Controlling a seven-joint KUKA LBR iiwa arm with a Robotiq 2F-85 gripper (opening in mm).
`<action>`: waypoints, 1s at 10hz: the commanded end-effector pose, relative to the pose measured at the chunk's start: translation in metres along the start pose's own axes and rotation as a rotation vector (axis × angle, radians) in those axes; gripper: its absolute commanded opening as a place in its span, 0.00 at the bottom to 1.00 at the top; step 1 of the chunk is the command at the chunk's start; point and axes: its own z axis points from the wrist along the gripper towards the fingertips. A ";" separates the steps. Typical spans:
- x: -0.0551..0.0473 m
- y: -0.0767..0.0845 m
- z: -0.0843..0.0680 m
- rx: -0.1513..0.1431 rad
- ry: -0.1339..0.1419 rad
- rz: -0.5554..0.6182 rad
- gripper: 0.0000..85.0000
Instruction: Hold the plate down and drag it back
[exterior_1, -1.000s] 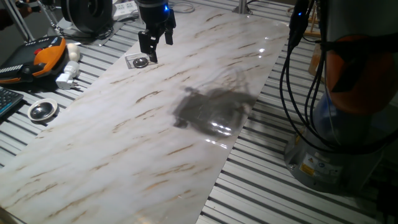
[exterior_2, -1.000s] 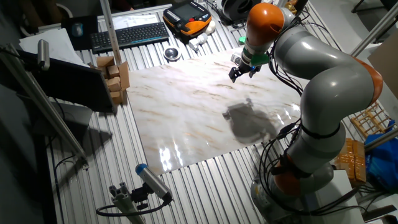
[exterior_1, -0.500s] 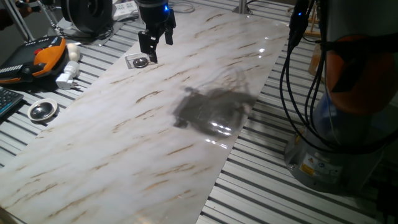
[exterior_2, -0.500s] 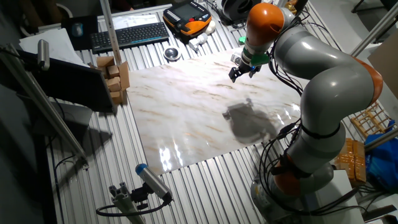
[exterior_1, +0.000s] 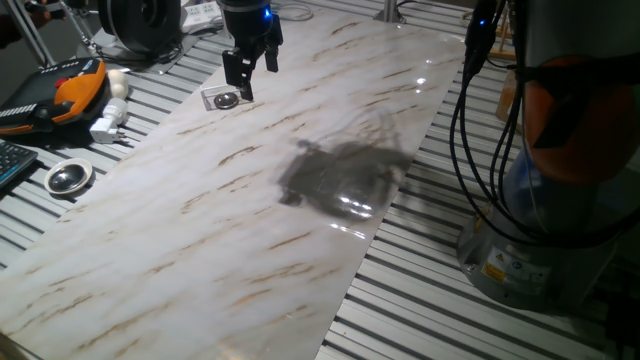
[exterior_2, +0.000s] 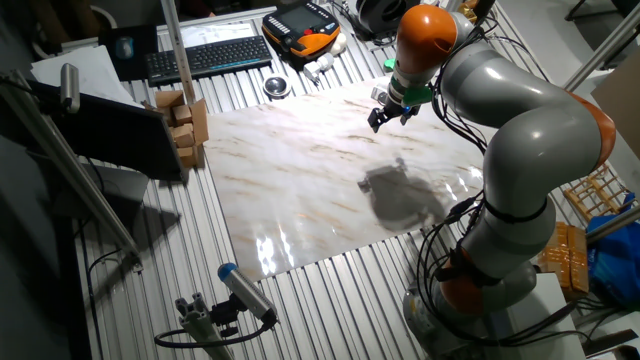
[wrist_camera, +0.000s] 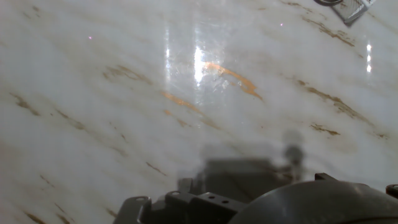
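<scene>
The plate (exterior_1: 227, 99) is a small shiny silver disc lying on a clear flat rectangular piece near the far left edge of the marble board (exterior_1: 250, 200). In the hand view only an edge of the plate (wrist_camera: 339, 5) shows, at the top right corner. My gripper (exterior_1: 256, 76) hangs just right of the plate and well above the board, apart from it. Its two dark fingers stand open with nothing between them. In the other fixed view the gripper (exterior_2: 386, 116) is near the board's far edge, and the plate cannot be made out there.
A larger round metal dish (exterior_1: 68, 177) sits on the slatted table left of the board. An orange-and-black pendant (exterior_1: 62, 90) and a white plug (exterior_1: 108, 124) lie at the far left. Black cables (exterior_1: 470, 110) hang beside the robot base (exterior_1: 560, 200) on the right.
</scene>
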 end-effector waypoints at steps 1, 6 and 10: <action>0.000 0.000 0.000 -0.006 0.049 -0.076 0.00; -0.002 0.001 -0.007 0.001 0.057 -0.076 0.00; -0.001 0.000 -0.005 0.006 0.052 -0.074 0.00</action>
